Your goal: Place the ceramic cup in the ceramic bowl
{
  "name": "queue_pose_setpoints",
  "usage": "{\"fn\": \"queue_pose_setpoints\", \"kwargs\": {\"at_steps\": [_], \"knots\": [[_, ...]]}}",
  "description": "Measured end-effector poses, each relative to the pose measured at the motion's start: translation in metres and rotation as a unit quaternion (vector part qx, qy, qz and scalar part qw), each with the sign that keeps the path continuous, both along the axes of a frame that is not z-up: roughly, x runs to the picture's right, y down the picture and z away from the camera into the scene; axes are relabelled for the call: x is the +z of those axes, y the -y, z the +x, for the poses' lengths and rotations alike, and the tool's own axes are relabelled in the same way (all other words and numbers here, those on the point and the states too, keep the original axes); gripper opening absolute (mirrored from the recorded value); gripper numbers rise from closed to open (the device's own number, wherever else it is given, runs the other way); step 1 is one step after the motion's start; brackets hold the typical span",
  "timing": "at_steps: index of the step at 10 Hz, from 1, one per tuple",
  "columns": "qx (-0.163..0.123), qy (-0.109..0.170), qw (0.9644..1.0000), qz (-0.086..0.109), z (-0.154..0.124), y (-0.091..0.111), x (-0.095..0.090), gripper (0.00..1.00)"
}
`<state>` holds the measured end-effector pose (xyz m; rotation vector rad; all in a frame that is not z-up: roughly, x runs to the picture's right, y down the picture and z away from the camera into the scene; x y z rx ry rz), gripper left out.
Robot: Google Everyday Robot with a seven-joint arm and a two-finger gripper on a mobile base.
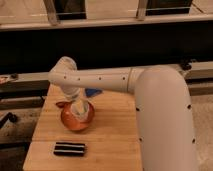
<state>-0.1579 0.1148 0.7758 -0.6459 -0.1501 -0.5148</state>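
Observation:
An orange-brown ceramic bowl (76, 120) sits on the left part of the wooden table (110, 135). A pale ceramic cup (78, 109) is inside the bowl, standing above its rim. My gripper (75, 101) comes down from the white arm and sits right at the top of the cup, directly over the bowl. The arm hides the gripper's upper part.
A black and white striped flat object (69, 148) lies near the table's front edge. A blue object (93, 92) lies at the table's back, partly behind the arm. A small red-brown thing (61, 104) sits just left of the bowl. A dark counter wall stands behind.

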Motion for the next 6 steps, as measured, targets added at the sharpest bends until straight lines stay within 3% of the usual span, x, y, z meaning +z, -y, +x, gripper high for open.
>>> {"fn": "queue_pose_setpoints", "kwargs": {"at_steps": [6], "knots": [[0.004,0.001,1.0,-0.001,-0.0016,0.0038,-0.0029,0.8]]}}
